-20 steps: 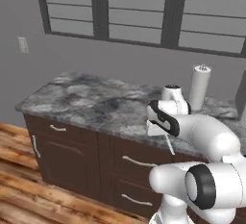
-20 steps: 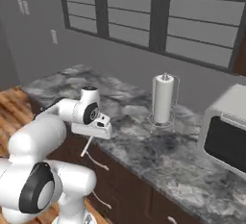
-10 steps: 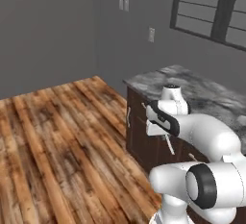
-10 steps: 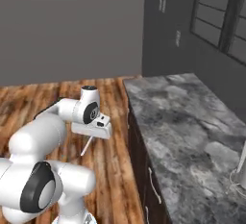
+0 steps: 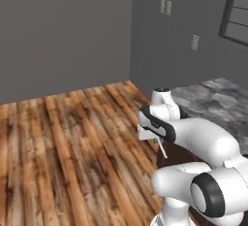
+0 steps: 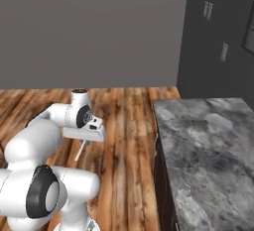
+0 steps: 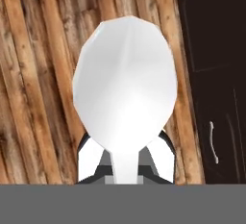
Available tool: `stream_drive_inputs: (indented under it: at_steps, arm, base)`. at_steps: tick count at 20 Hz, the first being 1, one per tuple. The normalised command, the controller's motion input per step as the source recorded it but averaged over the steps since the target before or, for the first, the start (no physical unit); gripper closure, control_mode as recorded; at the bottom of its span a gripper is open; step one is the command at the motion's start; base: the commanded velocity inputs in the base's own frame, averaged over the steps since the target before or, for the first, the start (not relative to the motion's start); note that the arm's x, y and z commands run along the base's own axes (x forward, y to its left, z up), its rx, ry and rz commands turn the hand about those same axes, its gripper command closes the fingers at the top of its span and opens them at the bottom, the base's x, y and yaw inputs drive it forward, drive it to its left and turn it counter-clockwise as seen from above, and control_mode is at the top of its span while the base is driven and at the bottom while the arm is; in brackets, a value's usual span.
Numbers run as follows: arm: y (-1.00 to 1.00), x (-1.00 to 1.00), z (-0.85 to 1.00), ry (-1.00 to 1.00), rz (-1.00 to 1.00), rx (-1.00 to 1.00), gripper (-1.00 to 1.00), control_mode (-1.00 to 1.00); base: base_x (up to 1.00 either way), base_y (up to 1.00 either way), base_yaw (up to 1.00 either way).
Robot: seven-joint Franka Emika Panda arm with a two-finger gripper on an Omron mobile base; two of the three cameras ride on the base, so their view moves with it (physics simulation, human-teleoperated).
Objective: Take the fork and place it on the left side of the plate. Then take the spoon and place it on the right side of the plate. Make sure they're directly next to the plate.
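Note:
My gripper [image 7: 125, 159] is shut on the spoon [image 7: 124, 88], whose whitish round bowl stands up between the fingertips [image 7: 91, 156] in the hand view, above the wooden floor. In the left base view the gripper [image 5: 159, 141] points down in front of the arm, and the spoon's thin handle [image 5: 163, 151] slants below it. From the right base view the gripper [image 6: 85, 142] hangs over the floor with the spoon [image 6: 79, 151] sticking out beneath. The fork and the plate are out of view.
A grey marbled counter [image 6: 208, 160] on dark cabinets lies to the right, its corner close to the arm [image 5: 213, 99]. A dark cabinet door with a handle [image 7: 214, 143] is beside the hand. Wooden floor [image 5: 58, 142] stretches left to grey walls.
The whole picture has swung: the base has turned, so the windows, paper towel roll and most of the counter slid out to the right. The arm keeps its pose, still gripping the spoon.

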Motion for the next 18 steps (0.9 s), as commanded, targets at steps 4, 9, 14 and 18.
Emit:
stream_drive_inputs:
  at_steps: [4, 9, 14, 18]
  arm:
    - [0.00, 0.00, 0.00, 0.00, 0.00, 0.00, 1.00, 1.00]
    - [0.00, 0.00, 0.00, 0.00, 0.00, 0.00, 1.00, 1.00]
    - [0.00, 0.00, 0.00, 0.00, 0.00, 0.00, 1.00, 1.00]
    - [0.00, 0.00, 0.00, 0.00, 0.00, 0.00, 1.00, 1.00]
  base:
    - [0.93, 0.22, 0.08]
    - [0.86, 0.23, 0.18]
    - [0.80, 0.25, 0.22]
    - [0.79, 0.26, 0.23]
